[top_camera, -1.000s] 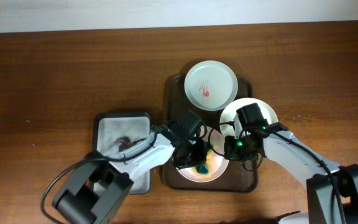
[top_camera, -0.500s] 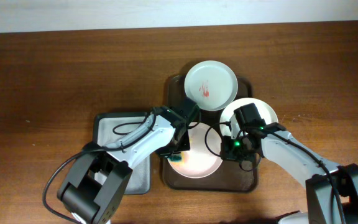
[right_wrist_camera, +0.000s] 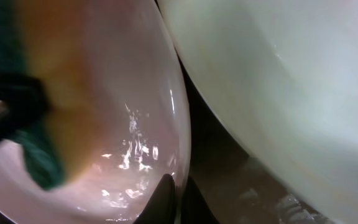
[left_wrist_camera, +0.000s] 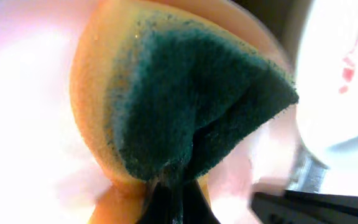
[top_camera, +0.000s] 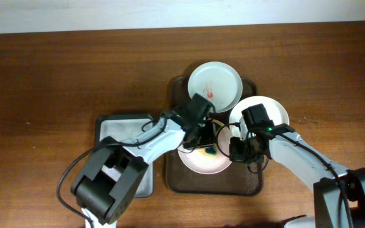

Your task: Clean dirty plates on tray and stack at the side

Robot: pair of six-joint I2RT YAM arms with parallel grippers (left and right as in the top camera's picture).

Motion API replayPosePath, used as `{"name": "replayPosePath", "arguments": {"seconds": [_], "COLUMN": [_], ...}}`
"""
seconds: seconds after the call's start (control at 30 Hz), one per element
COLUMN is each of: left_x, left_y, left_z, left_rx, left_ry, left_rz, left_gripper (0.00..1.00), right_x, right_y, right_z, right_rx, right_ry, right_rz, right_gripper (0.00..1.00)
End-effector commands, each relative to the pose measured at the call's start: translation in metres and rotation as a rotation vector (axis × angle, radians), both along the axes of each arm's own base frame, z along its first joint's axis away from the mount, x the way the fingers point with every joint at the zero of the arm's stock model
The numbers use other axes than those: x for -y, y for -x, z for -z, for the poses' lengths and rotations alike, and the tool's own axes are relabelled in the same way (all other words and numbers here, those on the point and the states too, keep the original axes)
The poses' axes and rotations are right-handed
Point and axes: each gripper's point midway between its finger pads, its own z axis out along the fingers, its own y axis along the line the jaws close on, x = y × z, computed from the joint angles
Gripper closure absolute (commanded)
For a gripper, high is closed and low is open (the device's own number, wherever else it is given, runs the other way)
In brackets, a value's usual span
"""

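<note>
A pink plate (top_camera: pixel 201 159) lies at the front of the brown tray (top_camera: pixel 249 185). My left gripper (top_camera: pixel 204 144) is shut on a yellow-and-green sponge (top_camera: pixel 209 150) (left_wrist_camera: pixel 185 106) and presses it on the plate's right part. My right gripper (top_camera: pixel 233 152) (right_wrist_camera: pixel 179 199) is shut on the pink plate's right rim (right_wrist_camera: pixel 182 130). A white plate with red smears (top_camera: pixel 215 85) lies at the tray's back. Another white plate (top_camera: pixel 268 111) leans over the tray's right edge, behind my right gripper.
A grey tray (top_camera: pixel 116 130) lies on the wooden table to the left of the brown tray, partly under my left arm. The white wall edge runs along the back of the table.
My left gripper swept the sponge from the plate's right side to its left edge, then back to the right. The right gripper has held the rim throughout.
</note>
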Motion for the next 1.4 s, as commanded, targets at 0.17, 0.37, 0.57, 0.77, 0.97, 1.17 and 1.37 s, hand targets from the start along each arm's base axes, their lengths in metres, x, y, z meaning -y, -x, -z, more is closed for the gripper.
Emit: {"name": "replayPosePath", "arguments": {"seconds": [0.17,0.37,0.57,0.77,0.97,1.17,1.37], "left_x": [0.008,-0.104,-0.153,-0.204,-0.252,-0.259,-0.273], "left_y": [0.023,0.002,-0.019,-0.018,-0.002,0.017,0.019], "left_z": [0.031,0.023,-0.048,-0.113,-0.101,-0.059,-0.053], "left_rx": [-0.072,-0.029,0.133,0.188,0.062,0.003,0.010], "left_ry": [-0.010,-0.431,-0.554,-0.482,-0.380,-0.291,-0.365], "left_rz": [0.084,-0.047,-0.156,-0.242,-0.210,-0.157,-0.154], "left_gripper": [1.00,1.00,1.00,1.00,1.00,1.00,1.00], "right_x": [0.001,0.001,0.001,0.013,0.030,0.028,0.021], "right_y": [0.007,0.006,0.003,-0.017,-0.037,-0.039,-0.027], "right_z": [0.004,0.004,0.004,-0.027,-0.094,-0.164,-0.196], "right_rx": [-0.003,-0.002,0.010,0.080,0.191,0.395,0.559], "right_ry": [0.020,0.023,0.024,0.110,0.228,0.535,0.820], "right_rz": [-0.073,-0.072,-0.070,-0.052,-0.031,-0.133,-0.168], "right_gripper": [0.96,0.96,0.96,0.96,0.96,0.96,0.96]}}
